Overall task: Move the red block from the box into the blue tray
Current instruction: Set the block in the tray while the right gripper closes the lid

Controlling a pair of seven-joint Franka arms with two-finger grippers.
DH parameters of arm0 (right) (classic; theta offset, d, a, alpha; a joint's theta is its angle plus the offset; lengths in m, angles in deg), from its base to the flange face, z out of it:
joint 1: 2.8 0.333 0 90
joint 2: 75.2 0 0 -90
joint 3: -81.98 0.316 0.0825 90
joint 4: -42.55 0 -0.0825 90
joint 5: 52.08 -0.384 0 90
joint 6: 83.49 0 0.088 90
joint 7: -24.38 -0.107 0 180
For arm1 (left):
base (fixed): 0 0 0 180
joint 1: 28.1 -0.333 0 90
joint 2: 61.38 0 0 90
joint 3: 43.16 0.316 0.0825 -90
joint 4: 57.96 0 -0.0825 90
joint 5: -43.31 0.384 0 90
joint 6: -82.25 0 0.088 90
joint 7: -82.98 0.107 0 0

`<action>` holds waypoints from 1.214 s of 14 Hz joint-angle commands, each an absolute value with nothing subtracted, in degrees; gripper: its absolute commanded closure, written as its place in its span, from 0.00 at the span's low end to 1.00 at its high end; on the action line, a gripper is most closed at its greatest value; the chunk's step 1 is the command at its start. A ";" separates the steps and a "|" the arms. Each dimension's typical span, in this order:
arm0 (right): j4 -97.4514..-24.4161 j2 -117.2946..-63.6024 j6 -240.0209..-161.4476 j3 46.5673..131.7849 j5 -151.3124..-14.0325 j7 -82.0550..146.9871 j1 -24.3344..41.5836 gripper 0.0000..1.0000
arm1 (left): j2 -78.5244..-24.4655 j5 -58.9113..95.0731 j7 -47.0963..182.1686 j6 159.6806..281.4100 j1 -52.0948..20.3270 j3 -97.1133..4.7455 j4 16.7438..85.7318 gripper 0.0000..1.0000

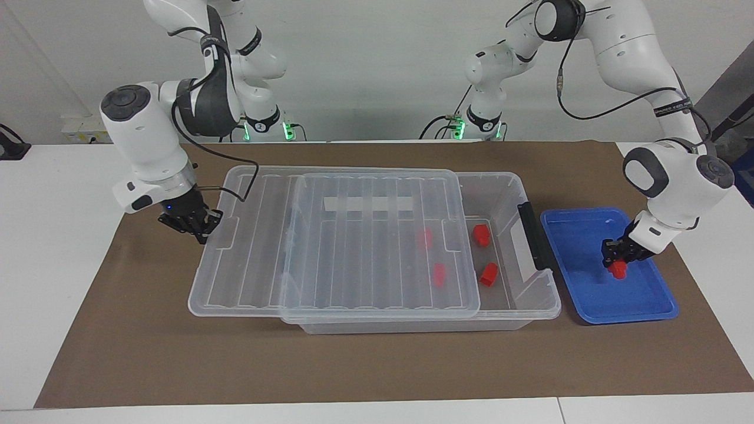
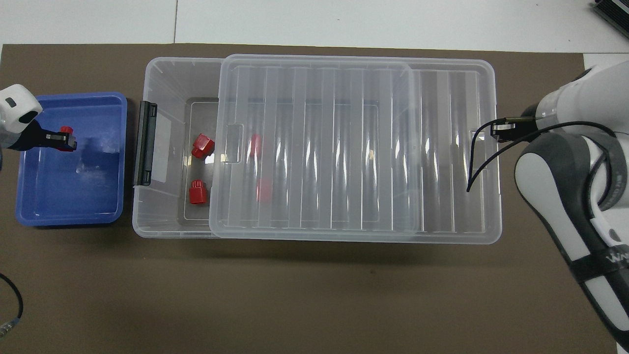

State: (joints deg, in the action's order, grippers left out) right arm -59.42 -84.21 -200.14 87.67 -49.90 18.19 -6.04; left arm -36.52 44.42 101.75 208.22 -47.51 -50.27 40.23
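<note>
- Red block [image 1: 618,270] sits between the fingers of the left gripper [image 1: 617,259], low over the floor of the blue tray [image 1: 624,309]; fingers closed on it, not yet released.
- Box [image 1: 533,306]: lid [image 1: 377,247] slid toward the right arm's end, four red blocks left inside.
- Right gripper [image 1: 197,227] at the lid's edge; grip state unreadable.
- Judgement: placement nearly done; release remains.

Hardly any lettering can be read. A dark band [image 2: 602,260] around the right arm's forearm carries pale letters, of which only "WM" shows. A similar band [image 1: 673,108] on the left arm bears white print too small to make out.
</note>
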 commanded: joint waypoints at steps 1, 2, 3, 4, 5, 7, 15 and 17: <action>-60.45 -83.63 -200.91 87.86 -50.76 19.46 -3.86 1.00 | -38.26 44.18 102.93 209.78 -48.49 -50.19 43.11 1.00; -60.54 -83.63 -200.56 87.86 -50.76 19.54 -3.25 1.00 | -38.53 44.18 102.93 210.65 -48.58 -50.19 44.07 1.00; -60.63 -83.55 -200.47 88.04 -50.76 19.55 -2.98 1.00 | -38.88 44.18 102.93 211.96 -48.58 -50.19 45.21 1.00; -60.63 -83.54 -200.47 88.13 -50.76 19.55 -1.84 1.00 | -39.05 44.18 102.84 213.46 -48.58 -50.19 46.44 1.00; -60.63 -83.46 -200.21 88.04 -50.76 19.37 -0.79 1.00 | -39.40 44.18 101.62 214.69 -48.32 -50.19 47.67 1.00; -60.98 -83.28 -200.29 88.13 -50.76 19.37 0.36 1.00 | -39.58 44.18 100.12 216.10 -48.05 -50.19 48.82 1.00; -61.16 -83.19 -200.91 88.13 -50.85 19.28 4.67 1.00 | -39.76 44.18 100.03 224.02 -47.70 -50.19 54.27 1.00; -61.07 -83.19 -201.00 88.13 -50.85 19.28 5.20 1.00 | -39.67 44.18 100.03 224.45 -47.70 -50.19 54.62 1.00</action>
State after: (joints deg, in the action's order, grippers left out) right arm -59.82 -84.12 -200.12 87.99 -49.89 18.19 4.76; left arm -38.39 44.42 100.74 222.42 -48.03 -50.47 51.69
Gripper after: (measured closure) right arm 0.991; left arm 0.656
